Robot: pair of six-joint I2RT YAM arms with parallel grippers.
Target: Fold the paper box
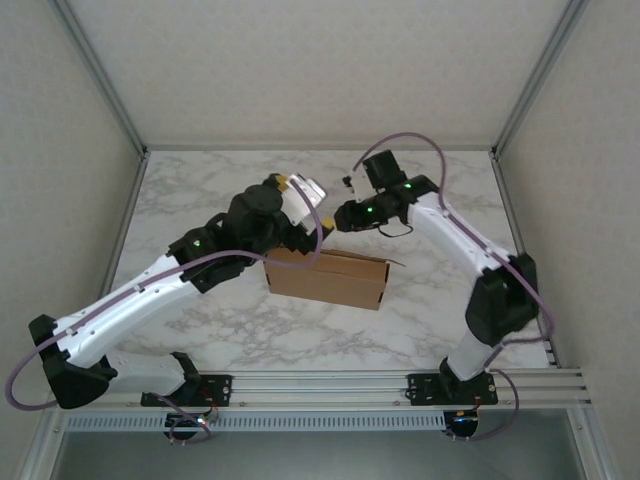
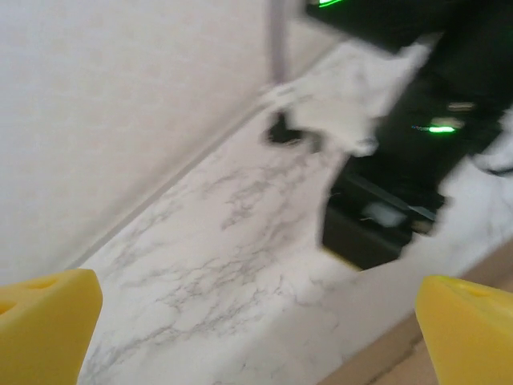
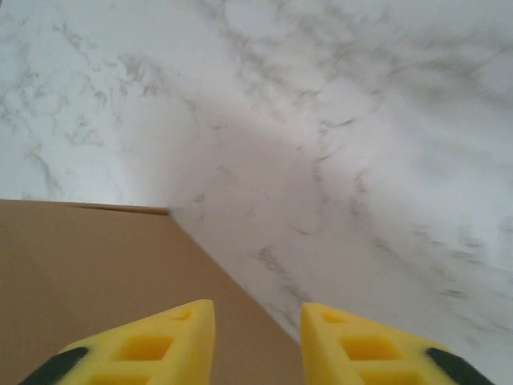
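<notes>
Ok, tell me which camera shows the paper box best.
The top external view: nearly the whole paper box lies visible on the marble table. The right wrist view catches one brown corner up close; the left wrist view, a blurred brown strip at the lower right.

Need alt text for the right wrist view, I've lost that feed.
The right end effector, slightly open with nothing between its yellow tips, hangs over a corner of the brown paper box. White marble table lies beyond.

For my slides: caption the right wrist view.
Right gripper, jaws narrowly apart, over a corner of the paper box on the marble table.
</notes>
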